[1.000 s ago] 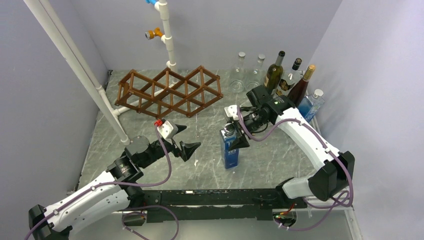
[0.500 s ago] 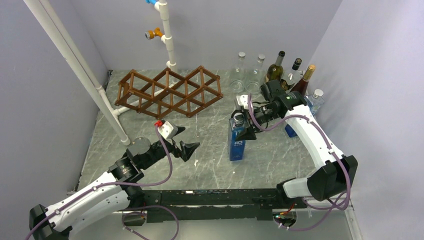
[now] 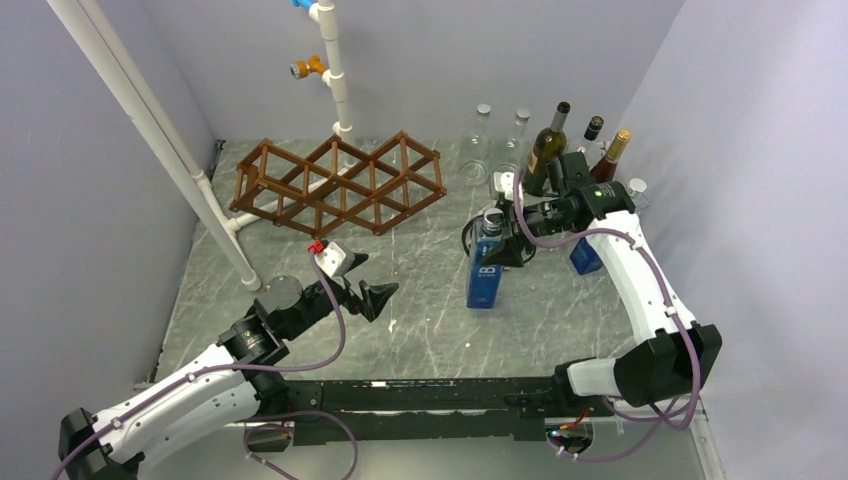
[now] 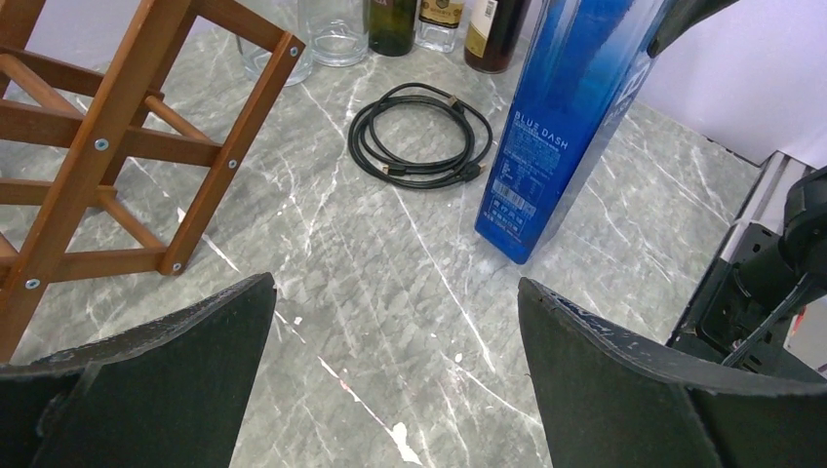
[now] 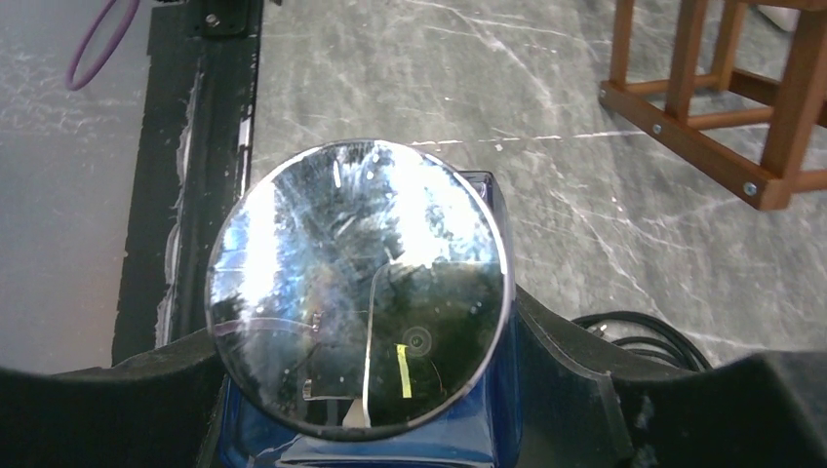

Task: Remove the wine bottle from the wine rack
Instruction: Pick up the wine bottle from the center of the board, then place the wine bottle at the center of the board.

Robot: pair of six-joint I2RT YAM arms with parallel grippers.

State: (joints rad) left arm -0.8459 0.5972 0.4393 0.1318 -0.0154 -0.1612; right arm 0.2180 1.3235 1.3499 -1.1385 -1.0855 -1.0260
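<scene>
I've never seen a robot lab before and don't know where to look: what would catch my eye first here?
Most likely the tall blue bottle, tilted near the middle of the table, with the right gripper clamped on it just below its cap. Next come the brown wooden wine rack at the back left, its cells empty, and the cluster of glass bottles standing in the back right corner.

Wine rack (image 3: 340, 185): one. Right of wine rack: clear glass bottle (image 3: 479, 158), three; dark wine bottle (image 3: 545, 150), two; blue bottle (image 3: 485, 280), two; coiled black cable (image 4: 358, 141), one.
</scene>
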